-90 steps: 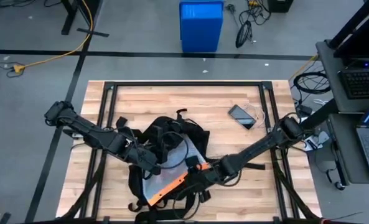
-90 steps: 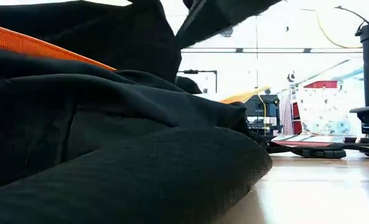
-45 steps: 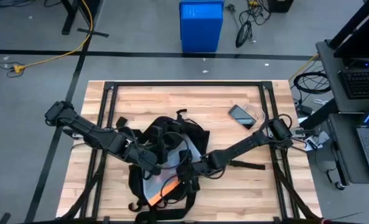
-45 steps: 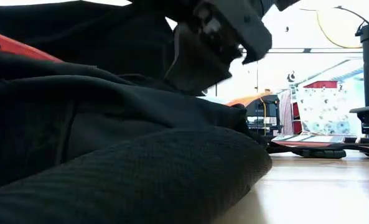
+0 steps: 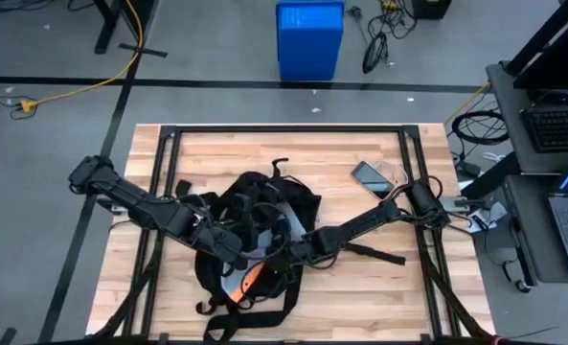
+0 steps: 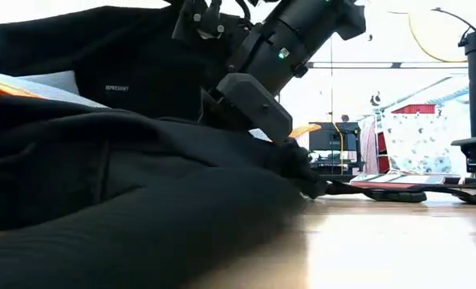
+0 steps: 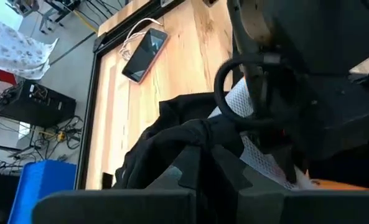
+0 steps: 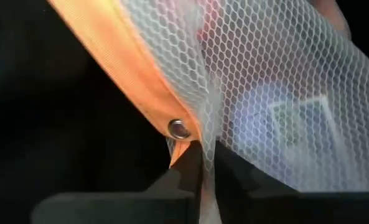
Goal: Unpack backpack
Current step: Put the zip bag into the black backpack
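The right gripper (image 8: 201,163) is clenched on the white mesh pouch (image 8: 277,106) inside the backpack (image 5: 250,206), while the left gripper (image 7: 206,163) pinches black fabric, so the thin mesh can tear or slip out if the orange edge (image 8: 125,87) catches on the opening.

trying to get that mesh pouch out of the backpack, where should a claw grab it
Grip the mesh pouch at its orange hem, near the metal snap: that folded band is stiffer than the netting. Come from the open mouth of the backpack, where the right claw already pinches the mesh beside it.
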Motion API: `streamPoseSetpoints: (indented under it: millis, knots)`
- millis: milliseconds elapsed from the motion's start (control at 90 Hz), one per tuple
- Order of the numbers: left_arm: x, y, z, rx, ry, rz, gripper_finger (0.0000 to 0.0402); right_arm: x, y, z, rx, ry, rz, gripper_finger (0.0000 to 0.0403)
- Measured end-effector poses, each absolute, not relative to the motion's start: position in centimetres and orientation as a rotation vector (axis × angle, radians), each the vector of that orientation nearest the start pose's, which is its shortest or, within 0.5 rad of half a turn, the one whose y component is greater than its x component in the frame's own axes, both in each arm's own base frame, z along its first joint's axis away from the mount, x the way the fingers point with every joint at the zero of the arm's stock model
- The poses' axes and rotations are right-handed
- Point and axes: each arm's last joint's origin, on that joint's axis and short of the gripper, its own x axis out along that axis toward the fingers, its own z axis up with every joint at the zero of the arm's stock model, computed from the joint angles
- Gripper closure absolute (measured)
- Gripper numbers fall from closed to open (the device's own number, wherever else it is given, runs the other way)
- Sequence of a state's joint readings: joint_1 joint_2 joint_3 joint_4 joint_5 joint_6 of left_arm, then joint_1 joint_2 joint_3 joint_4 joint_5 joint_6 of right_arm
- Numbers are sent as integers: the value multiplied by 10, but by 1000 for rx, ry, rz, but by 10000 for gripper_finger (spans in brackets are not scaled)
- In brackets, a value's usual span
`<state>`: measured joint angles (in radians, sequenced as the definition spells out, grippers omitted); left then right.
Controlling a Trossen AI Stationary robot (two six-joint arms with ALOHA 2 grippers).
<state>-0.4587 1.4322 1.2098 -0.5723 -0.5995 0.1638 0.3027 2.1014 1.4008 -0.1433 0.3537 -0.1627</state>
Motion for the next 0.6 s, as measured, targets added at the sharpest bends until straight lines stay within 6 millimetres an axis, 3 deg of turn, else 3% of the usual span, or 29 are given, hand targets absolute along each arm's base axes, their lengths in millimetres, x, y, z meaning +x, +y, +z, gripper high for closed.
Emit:
streamPoseSetpoints:
  millis: [289, 600]
  knots:
    - [277, -119, 305, 580, 682, 66, 398, 444, 132, 191, -644, 682, -48, 402]
    - [273, -136, 308, 641, 632, -60, 398, 448, 119, 196, -928, 722, -102, 403]
